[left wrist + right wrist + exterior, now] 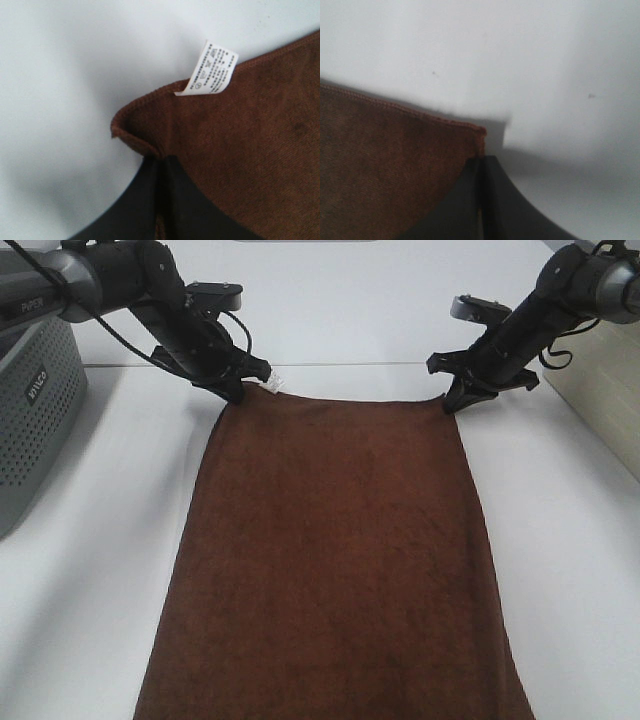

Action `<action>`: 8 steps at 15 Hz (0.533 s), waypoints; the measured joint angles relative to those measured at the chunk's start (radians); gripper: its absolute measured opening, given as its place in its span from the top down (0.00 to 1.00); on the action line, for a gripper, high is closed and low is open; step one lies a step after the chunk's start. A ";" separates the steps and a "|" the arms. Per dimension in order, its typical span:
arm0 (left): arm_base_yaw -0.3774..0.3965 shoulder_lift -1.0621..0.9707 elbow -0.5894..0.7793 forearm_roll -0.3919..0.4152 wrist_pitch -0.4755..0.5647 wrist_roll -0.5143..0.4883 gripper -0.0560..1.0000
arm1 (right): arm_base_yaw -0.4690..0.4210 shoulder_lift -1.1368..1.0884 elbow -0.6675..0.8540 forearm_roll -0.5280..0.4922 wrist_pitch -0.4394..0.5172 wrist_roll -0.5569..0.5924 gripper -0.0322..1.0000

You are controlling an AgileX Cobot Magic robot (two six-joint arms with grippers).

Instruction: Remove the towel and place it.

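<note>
Nearest the camera lies the towel (pixel 335 560), a big dark brown cloth spread flat down the middle of the white table (pixel 570 570), its near end running out of view and its far edge held at both corners. As I judge it, the grasp is made and the lift just begun: the far corners are a little off the table, but the cloth is not yet carried or set down anywhere. My two arms reach in from the far left and far right, both angled down toward the far edge. My left gripper (pixel 243 388) is pinched tight on the far left corner, just beside the small white tag (pixel 207 69). My right gripper (pixel 452 400) is likewise clamped on the far right corner. A grey perforated box (pixel 30 415) stands at the left.
</note>
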 joint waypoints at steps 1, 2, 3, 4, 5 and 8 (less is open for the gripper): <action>0.000 0.000 -0.001 0.005 -0.022 0.000 0.95 | 0.000 0.000 -0.026 -0.001 -0.009 0.005 0.96; 0.000 0.001 -0.001 0.007 -0.045 0.000 0.95 | 0.000 0.000 -0.063 0.001 -0.037 0.006 0.96; 0.000 0.001 -0.001 0.012 -0.074 0.000 0.95 | 0.000 0.000 -0.083 0.006 -0.056 0.006 0.96; 0.002 0.001 -0.001 0.019 -0.103 0.000 0.95 | 0.000 0.000 -0.093 0.014 -0.071 0.006 0.96; 0.003 0.001 -0.001 0.027 -0.128 0.000 0.95 | 0.000 0.000 -0.099 0.024 -0.084 0.006 0.96; 0.010 0.002 -0.001 0.036 -0.209 0.000 0.95 | 0.000 0.000 -0.099 0.036 -0.131 0.006 0.96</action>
